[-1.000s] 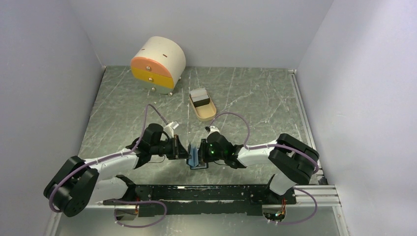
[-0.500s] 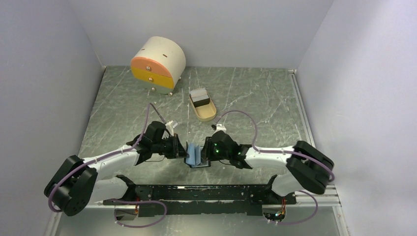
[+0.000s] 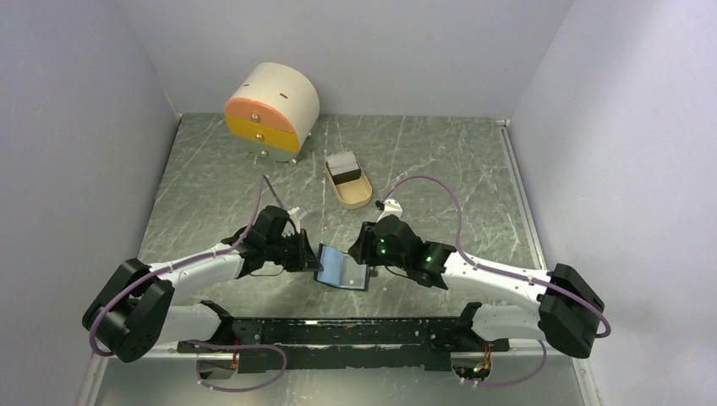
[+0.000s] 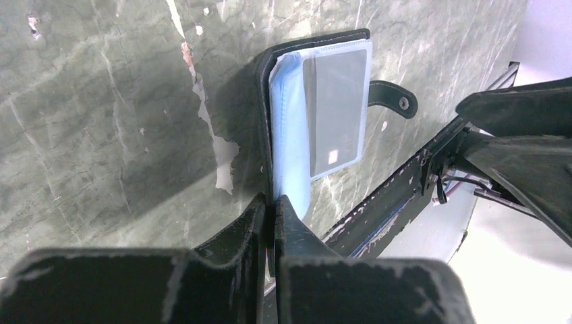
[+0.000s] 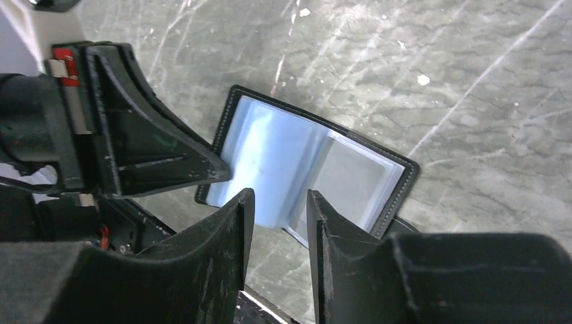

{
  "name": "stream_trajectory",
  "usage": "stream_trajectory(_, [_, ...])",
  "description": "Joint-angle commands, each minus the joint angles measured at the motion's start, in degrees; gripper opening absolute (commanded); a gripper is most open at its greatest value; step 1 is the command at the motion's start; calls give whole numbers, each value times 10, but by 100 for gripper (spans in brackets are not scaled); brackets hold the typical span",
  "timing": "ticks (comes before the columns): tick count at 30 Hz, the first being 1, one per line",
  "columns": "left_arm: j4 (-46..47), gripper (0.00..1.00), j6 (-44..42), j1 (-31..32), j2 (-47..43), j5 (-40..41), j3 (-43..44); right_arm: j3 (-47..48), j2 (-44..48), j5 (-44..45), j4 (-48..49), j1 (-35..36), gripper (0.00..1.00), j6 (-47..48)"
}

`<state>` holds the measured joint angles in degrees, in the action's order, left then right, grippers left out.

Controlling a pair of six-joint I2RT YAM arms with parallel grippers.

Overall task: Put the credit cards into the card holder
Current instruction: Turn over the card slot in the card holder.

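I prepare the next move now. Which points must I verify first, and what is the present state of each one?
1. The black folding card holder with blue inner sleeves lies open: ok.
2. The left gripper is shut on the holder's edge: ok.
3. The right gripper is open and holds nothing: ok.
4. White and black credit cards lie in the tan oval tray: ok.
5. An empty sleeve is free for a card: cannot tell.

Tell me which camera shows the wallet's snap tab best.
Left wrist: the snap tab sticks out clear of the open wallet, stud visible. The right wrist view shows at most a dark sliver behind the wallet's corner; the top view is too small to tell.
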<state>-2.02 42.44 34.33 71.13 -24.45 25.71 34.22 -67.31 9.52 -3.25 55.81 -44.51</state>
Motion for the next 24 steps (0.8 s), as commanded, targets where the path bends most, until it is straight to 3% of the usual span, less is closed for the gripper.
stream_trajectory(1, [6,9,0,1,6,-7,14,16,-2,-13,9,-3,38,7])
stream_trajectory(5, [4,12,9,1,1,-5,13,9,-33,-16,35,-4,38,10])
stream_trajectory(9, [21,23,25,0,-10,-20,2,40,-66,-17,24,-10,38,75])
stream_trajectory(14, [47,33,37,0,-6,-32,-7,96,-70,-24,6,-50,54,176])
stream_trajectory(17, [57,36,39,1,-3,-35,-13,144,-93,-33,-20,-104,55,229])
stream_trajectory(22, [68,36,38,1,1,-38,-20,246,-174,-42,-46,-170,55,370])
stream_trajectory(24, [73,28,38,1,3,-39,-22,299,-221,-39,-69,-194,55,387])
